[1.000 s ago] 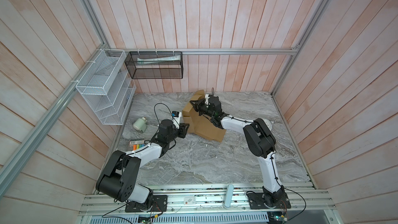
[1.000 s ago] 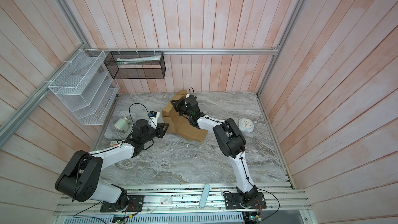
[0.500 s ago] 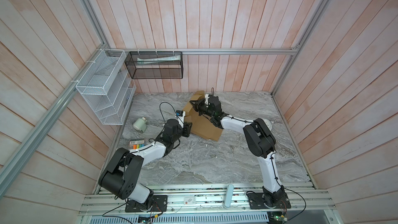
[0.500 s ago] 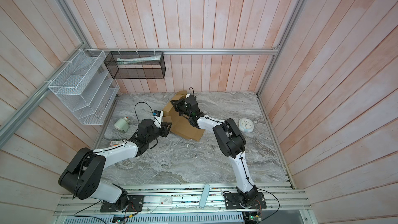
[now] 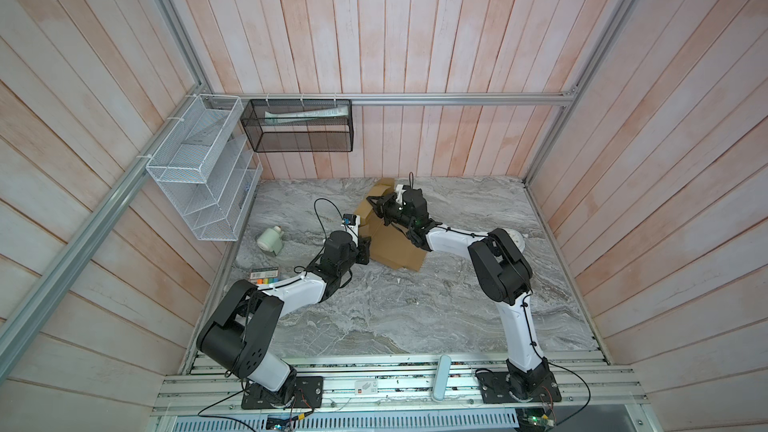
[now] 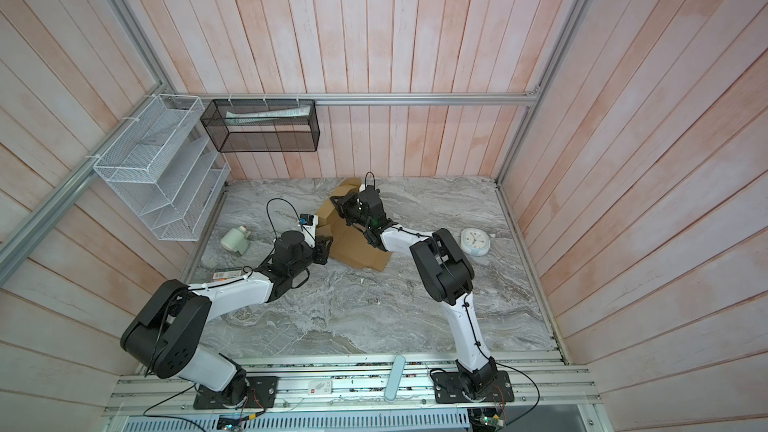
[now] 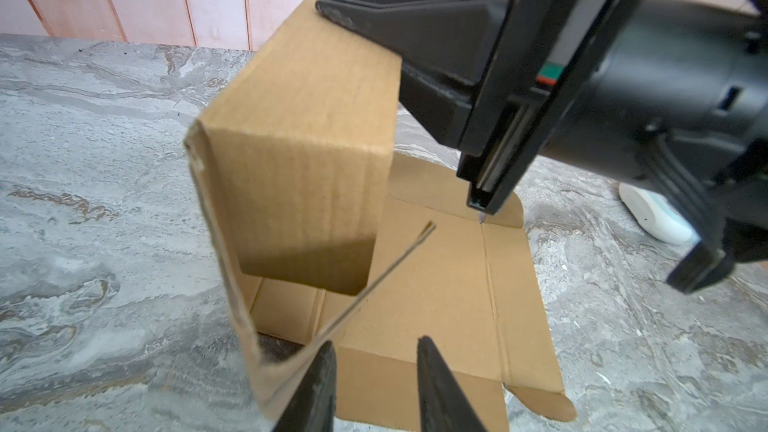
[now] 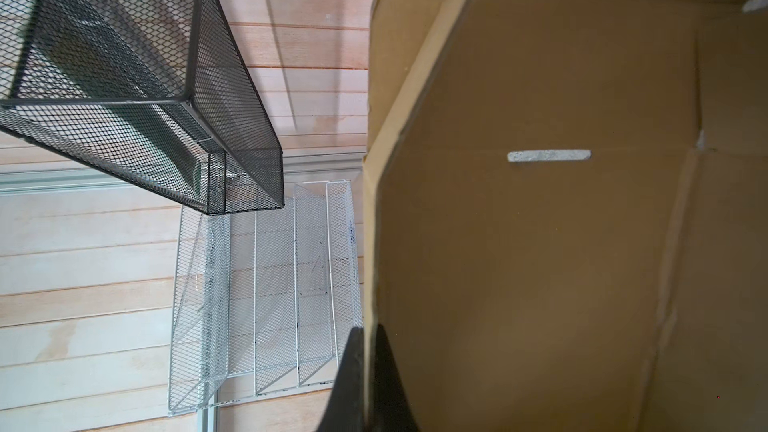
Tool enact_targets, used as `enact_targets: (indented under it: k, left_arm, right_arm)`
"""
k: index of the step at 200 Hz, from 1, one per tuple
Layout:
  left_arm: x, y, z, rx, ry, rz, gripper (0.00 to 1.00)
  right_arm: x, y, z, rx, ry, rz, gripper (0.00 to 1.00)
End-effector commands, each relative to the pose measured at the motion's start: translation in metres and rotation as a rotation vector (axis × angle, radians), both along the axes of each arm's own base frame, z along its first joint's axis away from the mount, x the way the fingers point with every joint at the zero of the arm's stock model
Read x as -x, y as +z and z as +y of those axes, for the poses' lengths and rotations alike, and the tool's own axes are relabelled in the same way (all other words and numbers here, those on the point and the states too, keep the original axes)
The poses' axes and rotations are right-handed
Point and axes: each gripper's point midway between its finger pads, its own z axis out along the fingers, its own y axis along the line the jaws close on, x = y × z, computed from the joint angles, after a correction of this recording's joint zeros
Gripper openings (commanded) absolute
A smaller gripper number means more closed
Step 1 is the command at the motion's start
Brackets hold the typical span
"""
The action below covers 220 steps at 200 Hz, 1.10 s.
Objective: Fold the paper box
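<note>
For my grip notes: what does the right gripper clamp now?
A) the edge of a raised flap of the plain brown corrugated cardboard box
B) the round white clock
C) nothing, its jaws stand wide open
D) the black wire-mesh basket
A: in the right wrist view the right gripper is shut on the edge of a raised flap of the plain brown corrugated cardboard box.

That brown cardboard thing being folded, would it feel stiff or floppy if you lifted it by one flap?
Probably light: the paper box is one thin cardboard sheet, judging by its edges. Each panel looks stiff, since the raised flap is flat though the right jaws pinch only its edge. It would likely hinge at the visible creases, so unheld parts would droop or swing.
</note>
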Motion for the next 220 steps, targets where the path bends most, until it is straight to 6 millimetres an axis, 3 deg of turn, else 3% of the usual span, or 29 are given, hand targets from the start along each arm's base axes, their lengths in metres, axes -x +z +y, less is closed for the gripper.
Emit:
enact_targets:
  k: [1,52,146,220]
  left_arm:
    - [-0.007,0.009,0.002,0.0,0.025,-0.037,0.32]
    - [-0.007,0.005,0.004,-0.021,0.03,-0.049,0.29]
    - [-0.028,0.0,0.003,-0.014,0.088,-0.066,0.29]
    - [-0.023,-0.002,0.005,-0.022,0.079,-0.058,0.3]
  right_arm:
    - [0.006,-0.004,0.004,-0.005,0.007,0.002,0.0]
    - [0.006,-0.006,0.003,-0.003,0.004,0.007,0.0]
    - [0.016,-0.023,-0.001,-0.024,-0.013,0.032,0.0]
    - [0.014,-0.028,0.004,-0.012,-0.019,0.045,0.0]
